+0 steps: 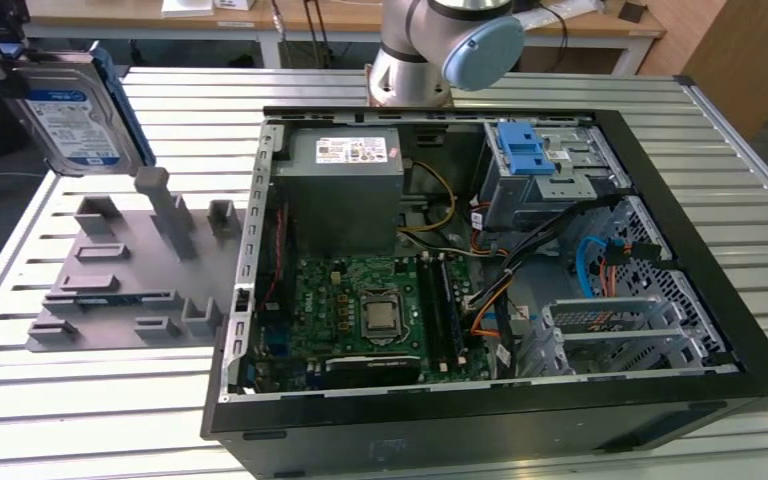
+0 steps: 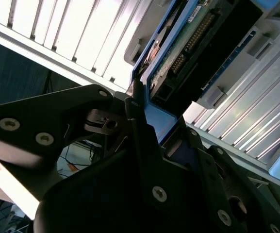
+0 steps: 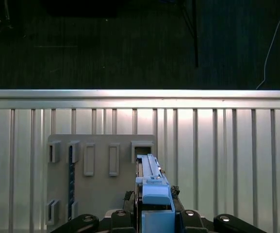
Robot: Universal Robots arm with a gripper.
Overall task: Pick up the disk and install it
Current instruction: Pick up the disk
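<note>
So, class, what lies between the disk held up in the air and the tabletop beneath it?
The grey slotted fixture plate, which lies under the disk in the first wrist view.

- Flat rectangular silver disk (image 1: 75,105): bare metal-grey face with a white-and-blue label. A blue plastic bracket (image 3: 154,194) runs round its edges.
- The disk's underside circuit board (image 2: 178,53) is green.
- Matte black metal gripper (image 1: 8,70): dotted with silver screw heads.
- Moulded plastic holder plate (image 1: 131,285): plain mid-grey all over.
- Slatted metal table (image 1: 91,420): pale silver, striped by thin dark gaps.
- Open tower computer case (image 1: 491,425): black shell, bare grey steel inside.
- Flat square motherboard (image 1: 357,300): green.
- Boxy metal power supply (image 1: 344,170): grey with a white sticker.
- Plastic drive-bay latch (image 1: 527,152): bright blue.
- Round robot arm joint (image 1: 480,50): silver with a pale blue cap.
</note>
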